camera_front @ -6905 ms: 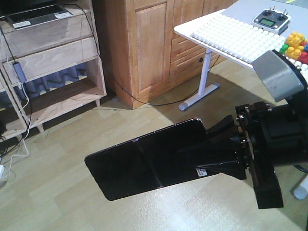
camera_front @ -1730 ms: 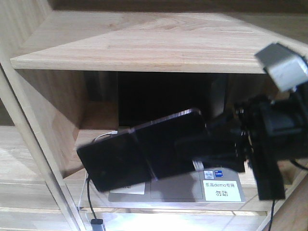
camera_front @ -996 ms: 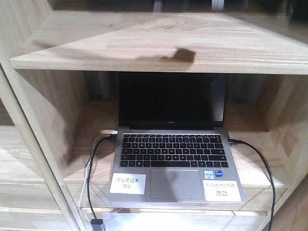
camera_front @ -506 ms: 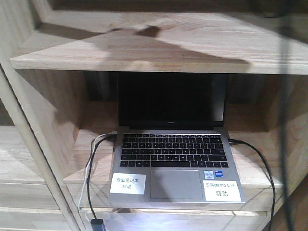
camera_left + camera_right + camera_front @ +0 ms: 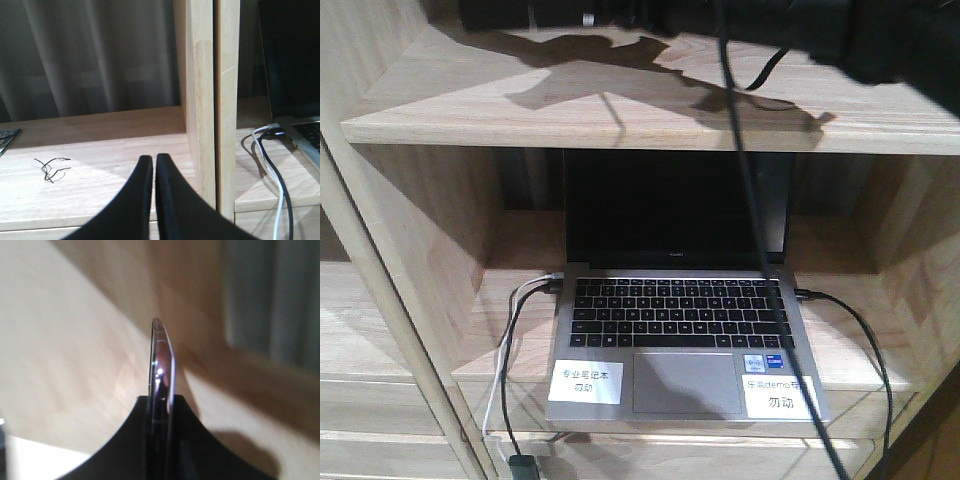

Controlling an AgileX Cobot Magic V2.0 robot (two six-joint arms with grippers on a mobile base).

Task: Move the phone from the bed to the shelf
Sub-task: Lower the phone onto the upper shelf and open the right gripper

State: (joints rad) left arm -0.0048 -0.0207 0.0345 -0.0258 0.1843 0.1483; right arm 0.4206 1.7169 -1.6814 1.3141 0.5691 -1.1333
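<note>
Seen edge-on in the right wrist view, the phone [image 5: 162,357] is a thin glossy slab with a pinkish rim. My right gripper [image 5: 161,399] is shut on it, just above the pale wood shelf [image 5: 65,355]. In the front view that shelf [image 5: 530,115] is the top board. The right arm [image 5: 890,40] and a dark flat shape [image 5: 520,13] that may be the phone lie along the top edge and cast a shadow on the board. My left gripper [image 5: 153,159] is shut on nothing over a lower wooden board [image 5: 95,175]. The bed is out of view.
An open grey laptop [image 5: 675,310] fills the compartment under the top board, with cables [image 5: 508,350] at its left and right. A black cable [image 5: 760,280] hangs from the right arm across it. A wooden upright [image 5: 205,100] stands right of my left gripper. A thin wire tangle [image 5: 50,167] lies left.
The right arm carried the phone up into the top of the front view. Its dark bulk now shows along the top edge over the top board, and a hanging cable crosses the laptop.
</note>
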